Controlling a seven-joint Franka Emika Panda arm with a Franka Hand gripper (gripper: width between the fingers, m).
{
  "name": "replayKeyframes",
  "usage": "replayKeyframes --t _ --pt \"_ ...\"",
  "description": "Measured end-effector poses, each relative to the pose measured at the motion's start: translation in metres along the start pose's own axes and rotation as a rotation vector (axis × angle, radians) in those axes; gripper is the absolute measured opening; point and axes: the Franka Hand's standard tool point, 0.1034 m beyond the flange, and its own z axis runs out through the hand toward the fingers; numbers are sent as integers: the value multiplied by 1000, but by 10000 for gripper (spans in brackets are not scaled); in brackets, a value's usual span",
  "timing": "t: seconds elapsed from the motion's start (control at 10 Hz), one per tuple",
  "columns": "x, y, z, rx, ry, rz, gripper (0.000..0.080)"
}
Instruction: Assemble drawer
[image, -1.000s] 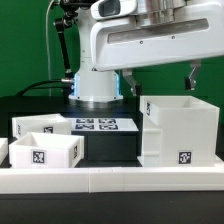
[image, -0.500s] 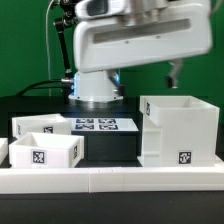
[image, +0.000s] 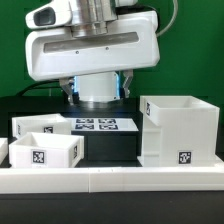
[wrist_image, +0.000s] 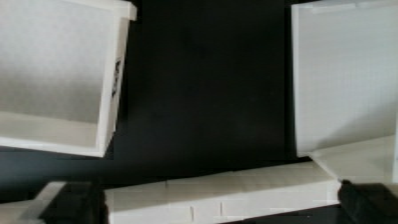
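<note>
White drawer shell (image: 180, 130) upright at 3 o'clock in the exterior view, two trays (image: 45, 150) at 8 o'clock, nothing seen inside any, gripper (wrist_image: 217, 200) raised toward 12 o'clock, fingers (wrist_image: 71, 203) spread wide, holding nothing, marker board (image: 99, 125) between, border rail (image: 110, 180) along 6 o'clock.

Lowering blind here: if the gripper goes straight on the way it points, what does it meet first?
Most likely the white border rail, which lies across the gap between the open gripper fingertips. Depth is unclear, so the black table beside it is possible.

No legible text or numbers anywhere
</note>
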Motion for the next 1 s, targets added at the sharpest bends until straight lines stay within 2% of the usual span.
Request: replayKeyframes --t 0.3,0.5,0.7,0.9,1.0 --pt "-1 2 2 -2 -3 17 649" --pt "-12 22 14 -32 -21 120 649" --pt "-15 35 31 -52 -16 167 649" --pt "-13 44 58 -78 15 178 649" --pt "-13 50 65 -87 25 160 649"
